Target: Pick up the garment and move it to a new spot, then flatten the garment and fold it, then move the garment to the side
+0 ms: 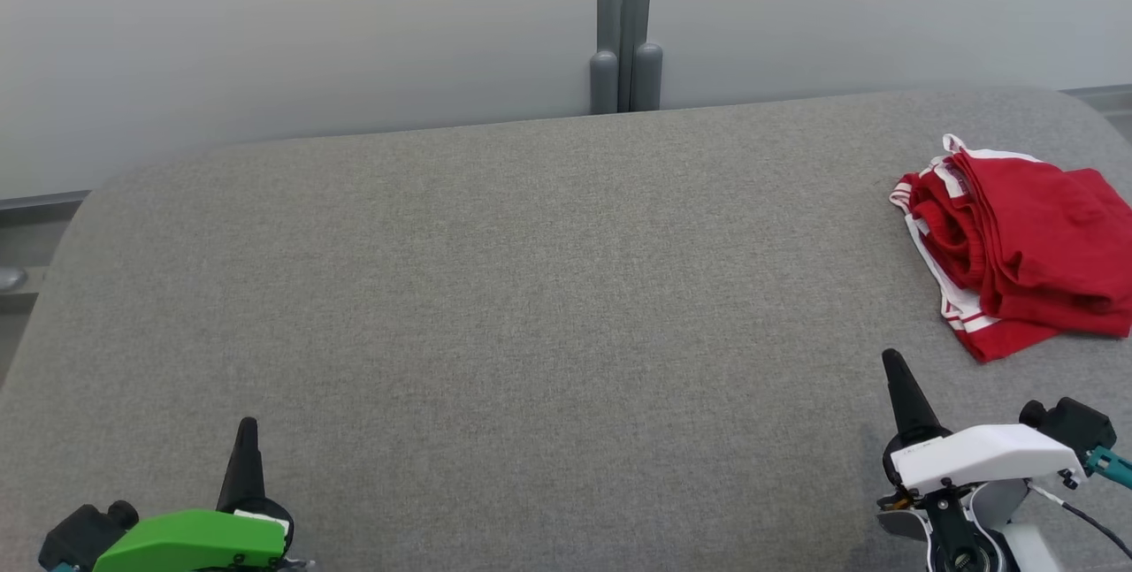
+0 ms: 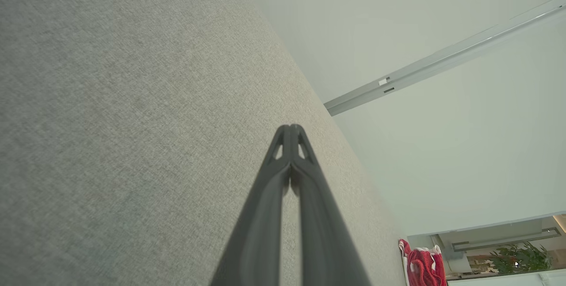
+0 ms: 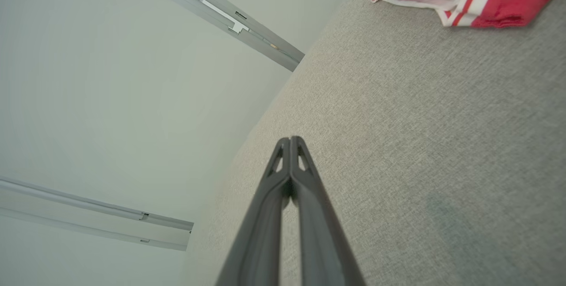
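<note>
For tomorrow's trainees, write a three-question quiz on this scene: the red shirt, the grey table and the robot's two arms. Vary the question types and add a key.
1. True or false: the red shirt lies spread flat in the middle of the grey table.
2. Multiple choice: how do both arms' jaws stand? A) shut and empty B) wide open C) shut on the shirt
3. Fill in: the shirt lies nearer the robot's ____ arm.
Key: 1 false, it lies folded near the table's far right edge; 2 A; 3 right.
</note>
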Robot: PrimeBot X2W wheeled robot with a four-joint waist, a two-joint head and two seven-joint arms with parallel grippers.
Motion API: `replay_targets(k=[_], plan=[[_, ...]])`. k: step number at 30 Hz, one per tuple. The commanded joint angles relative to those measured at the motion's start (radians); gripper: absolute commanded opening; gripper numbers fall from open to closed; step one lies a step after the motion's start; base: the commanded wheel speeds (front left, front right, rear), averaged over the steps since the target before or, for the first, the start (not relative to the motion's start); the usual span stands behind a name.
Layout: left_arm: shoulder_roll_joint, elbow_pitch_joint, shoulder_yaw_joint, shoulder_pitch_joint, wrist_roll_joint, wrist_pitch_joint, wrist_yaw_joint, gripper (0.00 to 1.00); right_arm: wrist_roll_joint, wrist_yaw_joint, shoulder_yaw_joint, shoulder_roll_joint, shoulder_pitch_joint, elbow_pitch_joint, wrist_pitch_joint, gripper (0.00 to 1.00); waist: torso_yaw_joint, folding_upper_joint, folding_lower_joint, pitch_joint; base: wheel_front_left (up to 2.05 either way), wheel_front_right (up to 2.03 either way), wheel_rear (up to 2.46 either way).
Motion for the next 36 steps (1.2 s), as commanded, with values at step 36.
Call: replay_targets(k=[36], plan=[[0.009, -0.058, 0.048, -0.041, -0.345, 0.092, -0.041, 0.0, 0.379, 0.0, -0.034, -0.008, 0.014, -0.076, 0.085, 0.0, 0.005, -0.0001, 0.0, 0.009, 0.0, 0.0, 0.0]])
